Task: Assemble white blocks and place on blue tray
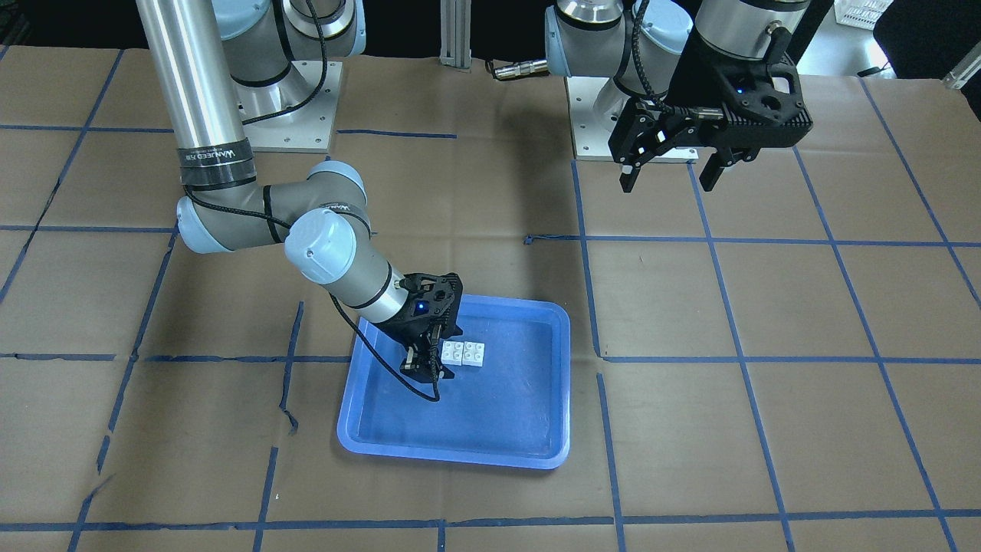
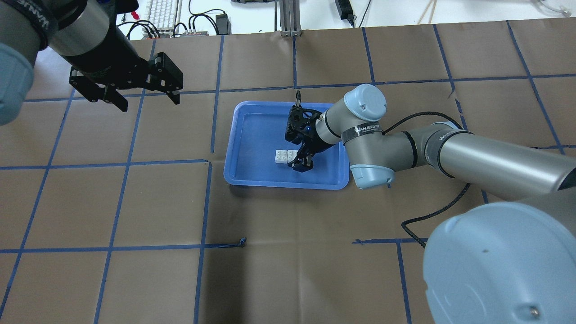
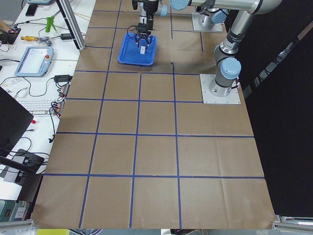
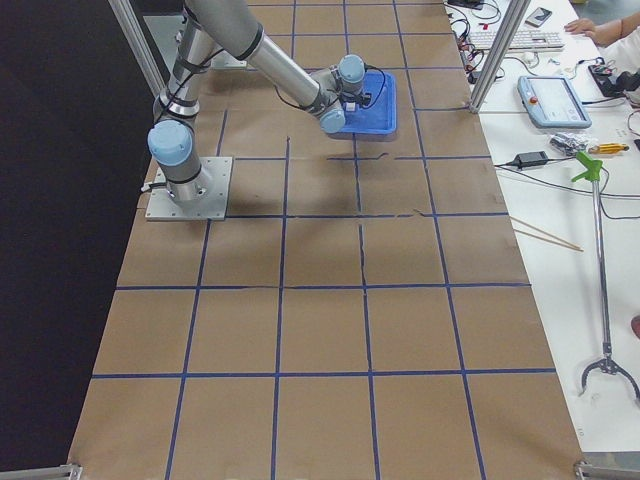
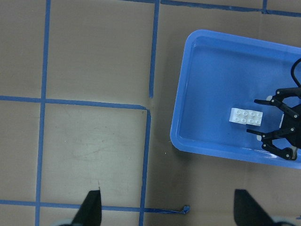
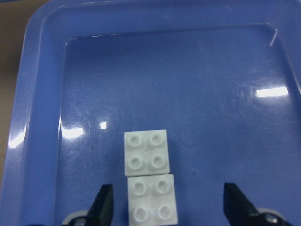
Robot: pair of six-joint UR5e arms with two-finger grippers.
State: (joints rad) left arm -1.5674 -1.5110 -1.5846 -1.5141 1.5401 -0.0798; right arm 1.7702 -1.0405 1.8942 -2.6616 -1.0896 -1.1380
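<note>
The two white blocks lie side by side, touching, studs up, inside the blue tray. They also show in the overhead view, the left wrist view and the right wrist view. My right gripper is low in the tray and open. In the right wrist view the nearer block sits between its fingers, with clear gaps on both sides. My left gripper is open and empty, held high over the table well away from the tray.
The table is covered in brown paper with a grid of blue tape. The right arm's elbow and its black cable lie close to the tray's right side. Both arm bases stand at the robot's edge.
</note>
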